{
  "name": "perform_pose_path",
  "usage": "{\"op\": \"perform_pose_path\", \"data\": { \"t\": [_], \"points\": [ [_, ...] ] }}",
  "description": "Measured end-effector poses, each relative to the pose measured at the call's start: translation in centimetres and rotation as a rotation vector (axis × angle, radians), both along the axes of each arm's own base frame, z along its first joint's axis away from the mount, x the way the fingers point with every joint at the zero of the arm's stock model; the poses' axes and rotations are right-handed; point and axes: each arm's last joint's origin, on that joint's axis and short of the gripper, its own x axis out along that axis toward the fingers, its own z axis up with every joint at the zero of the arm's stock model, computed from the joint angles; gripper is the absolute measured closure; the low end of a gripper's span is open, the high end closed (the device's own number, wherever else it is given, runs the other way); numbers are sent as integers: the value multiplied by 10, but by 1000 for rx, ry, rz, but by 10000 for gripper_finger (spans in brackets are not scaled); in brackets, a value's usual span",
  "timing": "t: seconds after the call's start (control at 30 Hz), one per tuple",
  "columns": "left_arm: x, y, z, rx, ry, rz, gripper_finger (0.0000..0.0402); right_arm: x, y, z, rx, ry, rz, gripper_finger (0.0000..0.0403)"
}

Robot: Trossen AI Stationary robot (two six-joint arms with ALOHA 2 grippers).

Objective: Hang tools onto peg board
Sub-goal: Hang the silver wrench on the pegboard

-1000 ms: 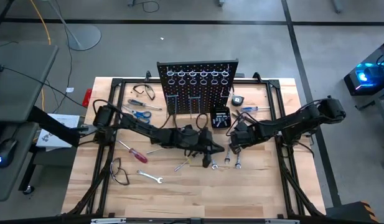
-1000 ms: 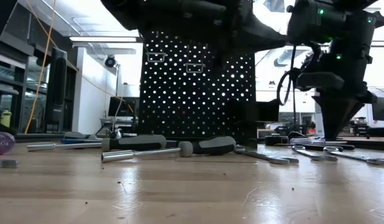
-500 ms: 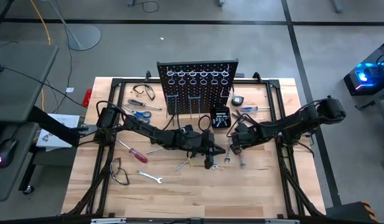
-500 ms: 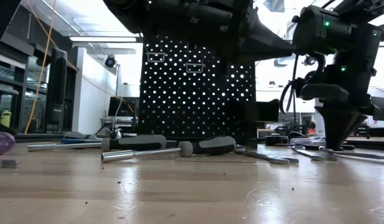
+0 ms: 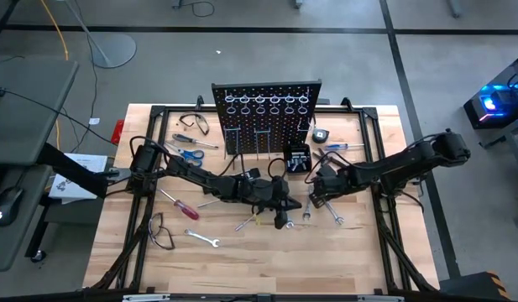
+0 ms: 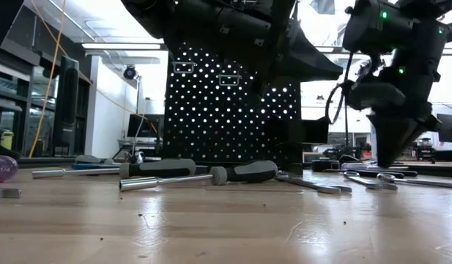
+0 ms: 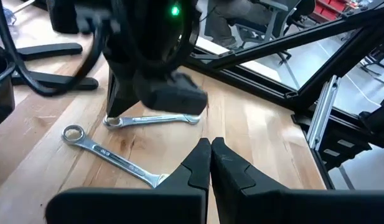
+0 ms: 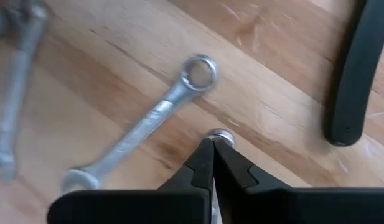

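Lying flat on the counter (image 5: 242, 260), most tools are loose. Going left to right in the high view: glasses (image 5: 160, 231) near the 8 o'clock edge, a red screwdriver (image 5: 180, 205), scissors (image 5: 188, 154) at 10 o'clock, a wrench (image 5: 203, 238) alone on open wood toward 7 o'clock. The peg board (image 5: 267, 117) stands upright at the 12 o'clock edge, its rings (image 5: 267, 101) showing no tools in them. The left tool (image 5: 281, 214) hangs pinched closed and empty over mid-counter, near a grey screwdriver (image 5: 247, 222). Just right of it lie three wrenches (image 5: 321, 213). The right tool (image 5: 312, 200), also closed and empty, points down with its tip touching the end of one wrench (image 8: 220, 134). A black box (image 5: 296, 158) sits at the board's foot. The whole 6 o'clock strip of wood is bare, leaving room along that edge.
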Motion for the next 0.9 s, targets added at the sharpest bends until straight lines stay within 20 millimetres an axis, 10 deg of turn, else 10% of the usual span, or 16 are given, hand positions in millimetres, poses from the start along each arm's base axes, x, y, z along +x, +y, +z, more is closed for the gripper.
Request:
{"op": "perform_pose_path", "data": {
  "t": [0.9],
  "points": [
    [-1,-1,-2,-44,25,11,401,-1,-1,-11,-5,5,-1,403]
  ]
}}
